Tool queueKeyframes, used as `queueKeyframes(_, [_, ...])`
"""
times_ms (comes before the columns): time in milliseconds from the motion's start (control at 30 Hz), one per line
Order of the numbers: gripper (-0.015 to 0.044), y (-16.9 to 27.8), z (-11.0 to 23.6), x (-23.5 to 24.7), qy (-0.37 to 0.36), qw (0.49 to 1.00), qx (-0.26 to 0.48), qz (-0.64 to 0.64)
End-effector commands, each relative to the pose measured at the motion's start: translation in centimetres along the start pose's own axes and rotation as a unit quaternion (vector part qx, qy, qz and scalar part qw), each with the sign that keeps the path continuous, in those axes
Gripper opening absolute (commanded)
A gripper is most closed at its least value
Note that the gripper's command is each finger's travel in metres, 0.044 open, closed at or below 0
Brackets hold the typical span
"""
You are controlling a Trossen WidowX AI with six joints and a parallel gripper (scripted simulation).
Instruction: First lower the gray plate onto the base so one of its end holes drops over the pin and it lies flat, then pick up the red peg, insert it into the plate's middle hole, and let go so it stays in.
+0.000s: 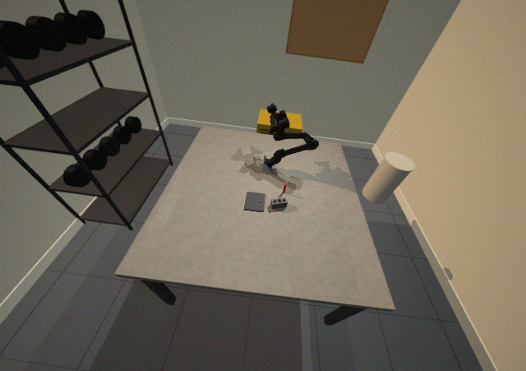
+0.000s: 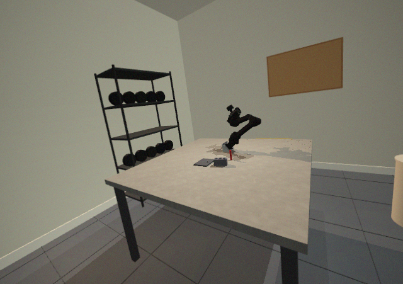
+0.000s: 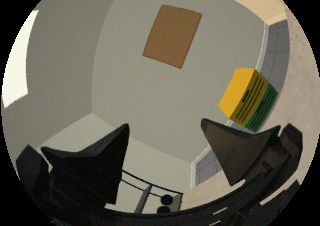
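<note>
Nothing done yet
Claw (image 1: pixel 268 165) wide, empty; gray plate (image 1: pixel 279 202) beside base (image 1: pixel 255 201), red peg (image 1: pixel 283 187) standing on table (image 1: pixel 212 248).

One gray plate (image 1: pixel 278 202), one base (image 1: pixel 255 201), one red peg (image 1: pixel 283 187), perhaps ten dumbbells (image 1: pixel 108 146).

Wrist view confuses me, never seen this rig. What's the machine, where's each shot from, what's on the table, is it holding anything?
It is one black jointed arm on a table. One picture looks down from high up, one from the room's side, and the round one from a camera at the hand, showing its two dark fingers spread wide with nothing between. On the table lie a flat gray base, a gray plate with holes, and an upright red peg. Nothing is held.
</note>
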State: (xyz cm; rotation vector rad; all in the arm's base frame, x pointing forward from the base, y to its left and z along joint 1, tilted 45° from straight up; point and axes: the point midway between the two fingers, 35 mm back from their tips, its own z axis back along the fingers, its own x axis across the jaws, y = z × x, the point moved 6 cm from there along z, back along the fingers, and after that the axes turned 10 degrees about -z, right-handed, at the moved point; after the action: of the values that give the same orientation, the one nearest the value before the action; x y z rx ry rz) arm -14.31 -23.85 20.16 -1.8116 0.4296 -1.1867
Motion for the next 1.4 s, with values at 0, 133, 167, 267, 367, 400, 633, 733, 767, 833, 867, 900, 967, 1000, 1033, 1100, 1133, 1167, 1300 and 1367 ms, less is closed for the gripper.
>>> queueKeyframes(0, [0.0426, 0.0, 0.0, 0.0, 0.000, 1.000, 0.000, 0.000])
queueKeyframes(133, [0.0440, 2.2, 0.2, 2.7, -0.045, 0.997, 0.064, 0.014])
queueKeyframes(167, [0.0440, 3.0, 0.5, 3.8, -0.063, 0.994, 0.090, 0.019])
queueKeyframes(267, [0.0440, 5.5, 1.7, 6.9, -0.116, 0.978, 0.167, 0.036])
queueKeyframes(367, [0.0440, 7.8, 3.8, 9.7, -0.166, 0.955, 0.241, 0.048])
queueKeyframes(400, [0.0440, 8.3, 4.7, 10.4, -0.178, 0.948, 0.258, 0.049])
queueKeyframes(633, [0.0440, 11.2, 9.3, 14.1, -0.246, 0.892, 0.371, 0.074])
queueKeyframes(733, [0.0440, 12.4, 11.9, 15.8, -0.275, 0.855, 0.430, 0.094])
queueKeyframes(767, [0.0440, 12.9, 13.1, 16.4, -0.287, 0.838, 0.454, 0.102])
queueKeyframes(833, [0.0440, 13.6, 15.6, 17.5, -0.307, 0.801, 0.500, 0.120])
queueKeyframes(867, [0.0440, 13.9, 16.9, 17.9, -0.316, 0.781, 0.523, 0.129])
queueKeyframes(900, [0.0440, 14.2, 18.2, 18.3, -0.325, 0.761, 0.544, 0.138])
queueKeyframes(967, [0.0440, 14.5, 21.0, 19.0, -0.339, 0.719, 0.587, 0.157])
queueKeyframes(1000, [0.0440, 14.5, 22.4, 19.2, -0.344, 0.697, 0.607, 0.168])
queueKeyframes(1033, [0.0440, 14.5, 23.8, 19.4, -0.351, 0.674, 0.625, 0.178])
queueKeyframes(1100, [0.0440, 14.3, 26.7, 19.5, -0.360, 0.629, 0.660, 0.200])
queueKeyframes(1133, [0.0440, 14.1, 28.1, 19.5, -0.364, 0.605, 0.676, 0.211])
queueKeyframes(1167, [0.0440, 13.9, 29.5, 19.5, -0.367, 0.581, 0.691, 0.223])
queueKeyframes(1300, [0.0440, 12.4, 35.0, 18.7, -0.370, 0.484, 0.745, 0.270])
queueKeyframes(1367, [0.0440, 11.3, 37.5, 18.1, -0.366, 0.435, 0.768, 0.296])
